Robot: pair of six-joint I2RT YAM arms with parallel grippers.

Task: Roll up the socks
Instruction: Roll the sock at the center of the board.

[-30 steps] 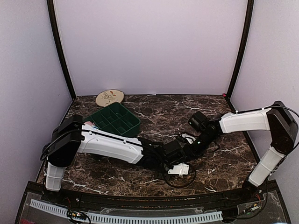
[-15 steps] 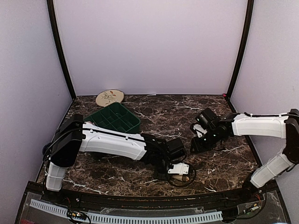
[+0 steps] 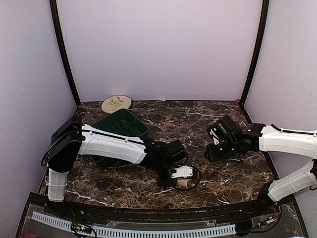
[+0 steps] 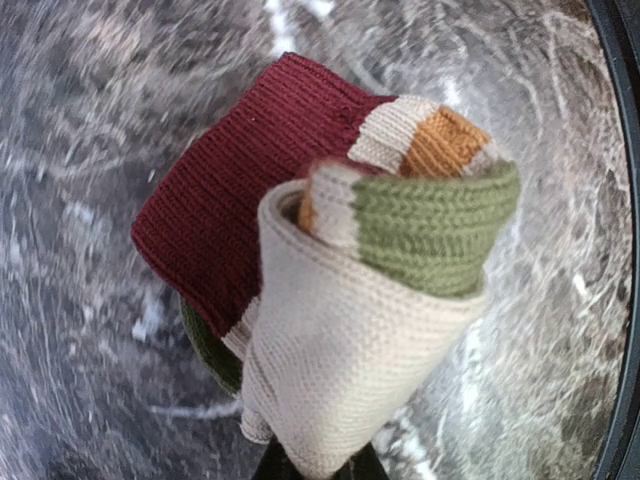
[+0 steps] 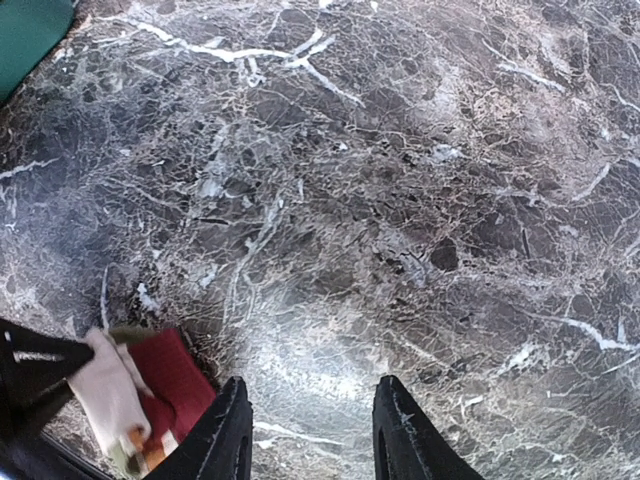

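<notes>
Pale lilac walls (image 3: 158, 49), dark marble tabletop (image 3: 173, 119)

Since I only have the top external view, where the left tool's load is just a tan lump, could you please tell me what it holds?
Observer: The left tool is shut on the striped sock, rolled into a bundle of cream, green, tan and dark red.
Operator: Thank you. Is the right tool carrying anything?
Observer: No, the right tool is open with nothing between its fingers, over the marble table.
</notes>
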